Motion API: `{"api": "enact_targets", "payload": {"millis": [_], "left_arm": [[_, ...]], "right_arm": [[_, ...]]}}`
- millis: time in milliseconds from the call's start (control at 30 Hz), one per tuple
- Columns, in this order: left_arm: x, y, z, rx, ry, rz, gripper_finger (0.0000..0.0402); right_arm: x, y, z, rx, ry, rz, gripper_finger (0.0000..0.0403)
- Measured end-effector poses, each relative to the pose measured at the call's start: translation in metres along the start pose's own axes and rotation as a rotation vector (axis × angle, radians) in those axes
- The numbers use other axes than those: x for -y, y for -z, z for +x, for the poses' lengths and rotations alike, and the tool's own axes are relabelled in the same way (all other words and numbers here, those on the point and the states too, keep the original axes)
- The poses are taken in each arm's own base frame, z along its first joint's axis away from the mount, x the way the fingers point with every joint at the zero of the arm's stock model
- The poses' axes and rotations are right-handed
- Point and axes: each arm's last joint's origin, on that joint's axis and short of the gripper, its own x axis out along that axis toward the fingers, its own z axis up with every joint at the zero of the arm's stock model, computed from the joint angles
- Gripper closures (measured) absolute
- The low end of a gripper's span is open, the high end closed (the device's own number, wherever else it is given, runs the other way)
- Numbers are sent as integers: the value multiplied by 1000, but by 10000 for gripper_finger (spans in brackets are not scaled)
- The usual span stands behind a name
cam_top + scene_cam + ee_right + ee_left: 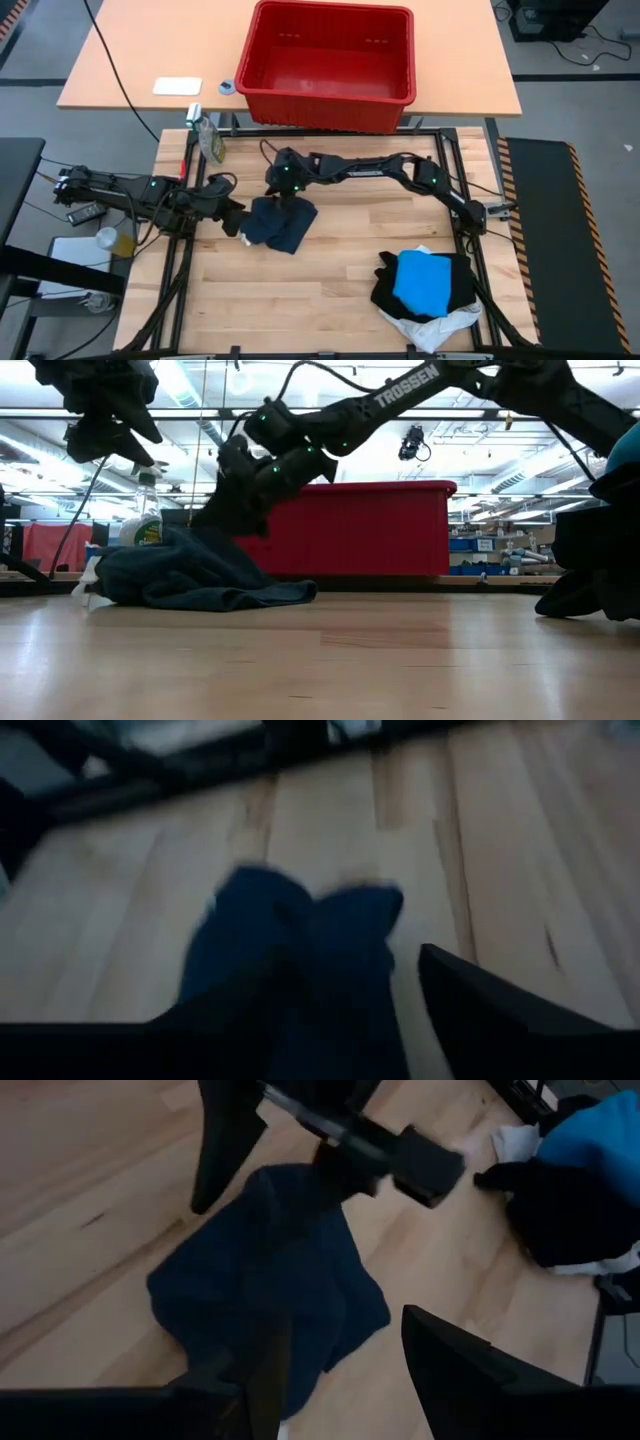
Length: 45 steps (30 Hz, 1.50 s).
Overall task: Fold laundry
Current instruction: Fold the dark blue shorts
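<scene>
Tabletop: navy garment [281, 224] seemingly between fingers [455, 1370].

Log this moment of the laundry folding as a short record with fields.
garment in work: dark blue cloth, rumpled, mid-table
left gripper: open, at the cloth's left edge
right gripper: open, over the cloth's far edge
pile: bright blue garment atop black garment and white garment, near right corner
red basket: on the far table

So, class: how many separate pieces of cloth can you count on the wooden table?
4: a dark blue one under the two grippers, and a black, bright blue and white one piled together. More may be hidden.
</scene>
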Motion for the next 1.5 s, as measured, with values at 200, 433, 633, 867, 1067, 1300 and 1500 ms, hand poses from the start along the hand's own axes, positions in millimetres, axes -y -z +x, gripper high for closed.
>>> {"api": "enact_targets", "payload": {"millis": [200,433,633,867,1067,1300,1500], "left_arm": [[0,0,0,-3,3,-13,209],[7,-9,-9,102,132,8,209],[6,-21,-34,291,265,39,209],[2,-27,-49,431,274,38,209],[3,-27,-39,442,173,99,209],[6,-28,-20,408,40,128,209],[-1,-32,-14,409,-36,94,209]], "right_arm": [[-7,6,-2,-102,-35,-84,358],[-6,-6,-29,-127,-55,29,395],[-46,-76,-131,109,-8,-81,396],[-75,-102,-220,235,0,-211,396],[-87,-102,-258,220,-37,-205,396],[-75,-82,-240,35,-56,-150,396],[-36,-73,-222,-33,356,-140,396]]}}
